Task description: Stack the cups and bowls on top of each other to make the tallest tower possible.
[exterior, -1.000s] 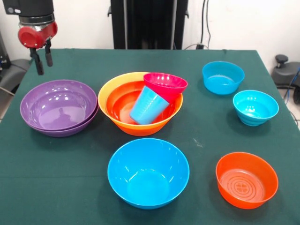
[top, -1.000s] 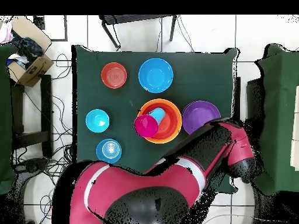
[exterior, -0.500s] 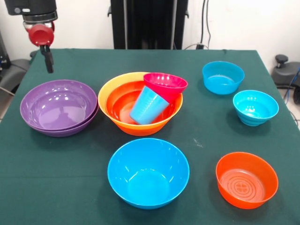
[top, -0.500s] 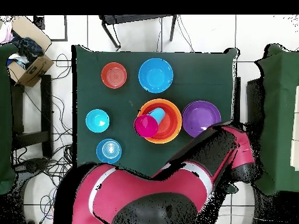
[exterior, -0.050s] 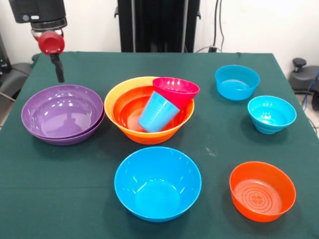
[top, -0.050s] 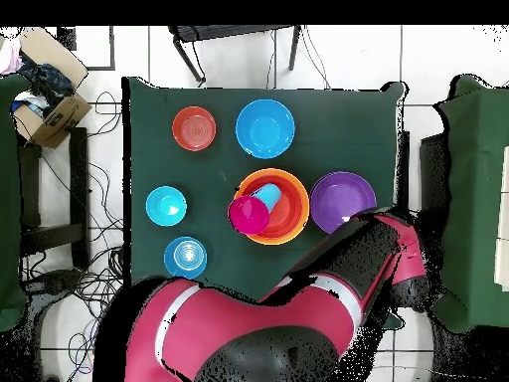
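The gripper [exterior, -0.050s: 59,69] is hanging at the upper left of the front view, above the far rim of the purple bowls [exterior, -0.050s: 62,113]. It is turned edge-on, so only one dark finger is showing below the red wrist, and I cannot tell whether it is spread or pressed together. Nothing is showing in its grasp. In the overhead view the red and black arm [top, -0.050s: 298,318] is covering the lower middle of the frame and hiding the gripper entirely, along with the lower edge of the purple bowls [top, -0.050s: 342,199].

The purple bowls are sitting nested, the lower one showing only as a thin rim beneath the upper. Just right of them, the tower [exterior, -0.050s: 148,109] is standing near the frame's centre: a yellow-orange bowl [exterior, -0.050s: 117,91] is holding a red-orange bowl [exterior, -0.050s: 130,109], its own wall mostly covered. A light blue cup [exterior, -0.050s: 158,112] is lying tilted inside, its mouth towards the upper right, and a magenta bowl [exterior, -0.050s: 175,89] is perching at an angle over the cup's upper end, hiding it.

A large blue bowl [exterior, -0.050s: 157,182] is sitting alone at lower centre. An orange bowl [exterior, -0.050s: 262,190] with a ringed floor is lying at the lower right. A cyan bowl [exterior, -0.050s: 271,113] and a blue bowl [exterior, -0.050s: 237,81] are standing apart at the right on the green tablecloth [exterior, -0.050s: 99,189].
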